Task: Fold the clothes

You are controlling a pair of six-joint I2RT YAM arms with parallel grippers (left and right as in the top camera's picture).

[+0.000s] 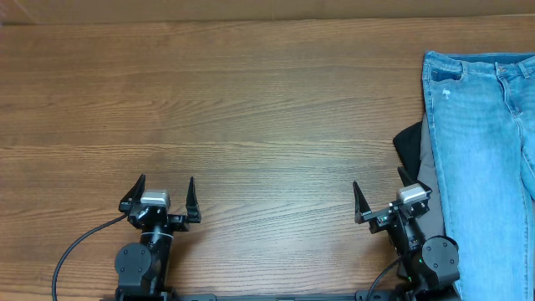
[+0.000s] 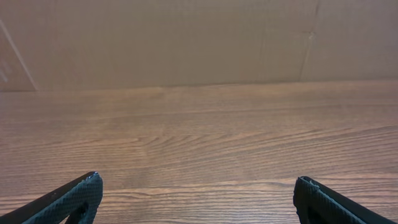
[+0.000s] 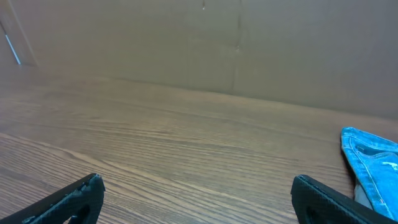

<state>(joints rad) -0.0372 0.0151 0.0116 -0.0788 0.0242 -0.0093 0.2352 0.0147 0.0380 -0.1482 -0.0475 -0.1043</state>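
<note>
Pincers sit at the bench's [image 1: 251, 109] near edge: left pincer [image 1: 165, 182] and right pincer [image 1: 379, 186], both with jaws wide apart and empty. The right one's outer finger stands at the edge of a black cloth [image 1: 408, 144]. Grey trousers [image 1: 427, 171] lie on it and jeans [image 1: 485, 150] on top, waistband far. Cardboard wall [image 2: 186, 37] stands behind.

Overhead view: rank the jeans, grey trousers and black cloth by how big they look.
1. jeans: by far the largest, running off the frame.
2. grey trousers, then 3. black cloth: only narrow edges show beside the jeans and the grey trousers look larger than the black cloth.
</note>
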